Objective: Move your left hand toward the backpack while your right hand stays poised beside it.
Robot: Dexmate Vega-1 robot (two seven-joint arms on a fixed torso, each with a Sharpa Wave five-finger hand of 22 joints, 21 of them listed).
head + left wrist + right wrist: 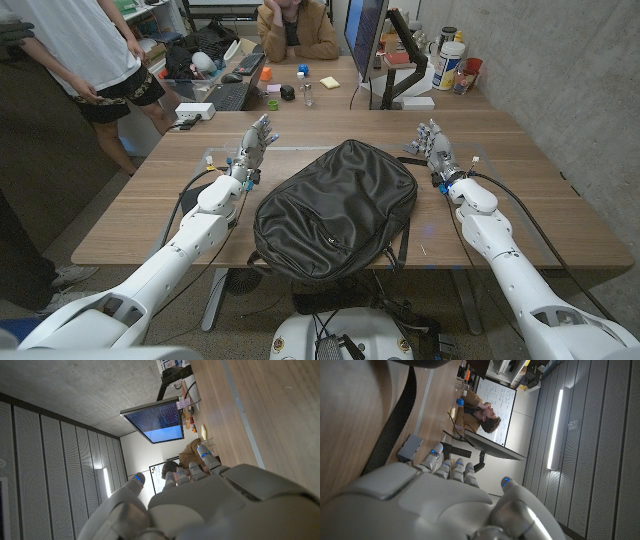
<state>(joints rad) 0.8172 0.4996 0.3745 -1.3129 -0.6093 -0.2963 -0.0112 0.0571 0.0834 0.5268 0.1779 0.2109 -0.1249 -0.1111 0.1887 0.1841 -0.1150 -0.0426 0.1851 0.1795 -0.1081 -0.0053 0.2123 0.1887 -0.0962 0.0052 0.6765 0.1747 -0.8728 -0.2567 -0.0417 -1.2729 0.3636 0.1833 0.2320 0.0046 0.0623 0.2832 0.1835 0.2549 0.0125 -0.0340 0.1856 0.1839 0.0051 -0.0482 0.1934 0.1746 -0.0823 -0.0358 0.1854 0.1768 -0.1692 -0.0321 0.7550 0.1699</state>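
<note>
Black backpack (pixel 335 208) frame centre on surface (pixel 150 215). Left hand (pixel 252 146) left of it, right hand (pixel 436 150) right; both upright, fingers apart, grasping nothing.

Black backpack (pixel 335 205) — brown wooden table (pixel 150 215) — white hands.

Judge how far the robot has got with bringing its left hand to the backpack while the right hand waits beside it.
Done: the right hand stands open beside the backpack, apart from it. In hand: the left hand, open and holding nothing, is raised over the table on the backpack's other side, with a gap between them. Left: closing that gap to the backpack.
</note>
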